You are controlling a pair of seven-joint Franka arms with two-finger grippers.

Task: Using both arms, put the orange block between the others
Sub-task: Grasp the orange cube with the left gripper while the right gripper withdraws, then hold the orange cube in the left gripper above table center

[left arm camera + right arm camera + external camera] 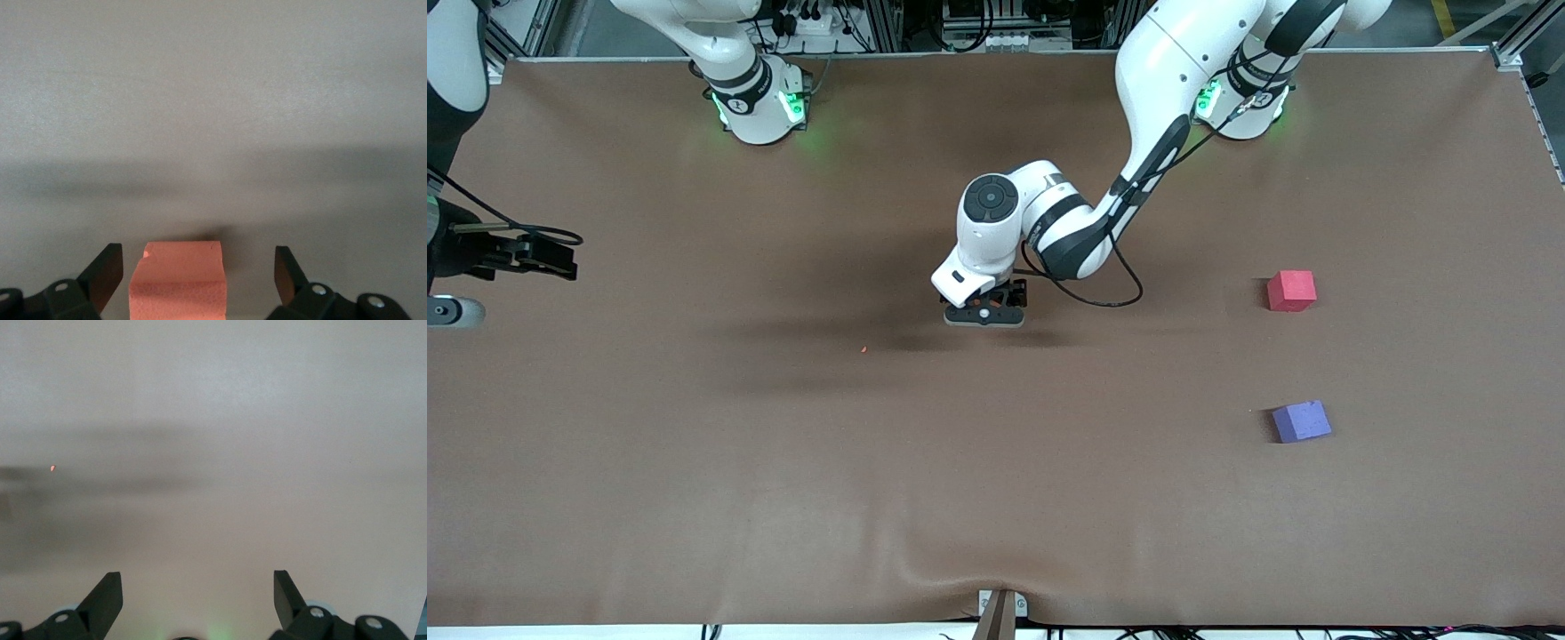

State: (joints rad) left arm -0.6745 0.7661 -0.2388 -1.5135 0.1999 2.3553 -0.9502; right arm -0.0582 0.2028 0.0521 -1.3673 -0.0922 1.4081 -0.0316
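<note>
The left gripper (984, 313) hangs low over mid-table, fingers spread either side of the orange block (178, 280) without touching it, the red cube (1291, 291) and purple cube (1301, 421) well apart, while the right gripper (198, 600) waits spread, empty.

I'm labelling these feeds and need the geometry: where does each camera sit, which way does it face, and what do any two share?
Front view: high across the table, facing both arm bases; shows the left gripper, red cube, purple cube.
Left wrist view: on the left wrist, looking down at the orange block between open fingers.
Right wrist view: on the right wrist, over bare tabletop, right gripper open.
Shared: an orange crumb appears in the front and right wrist views.
</note>
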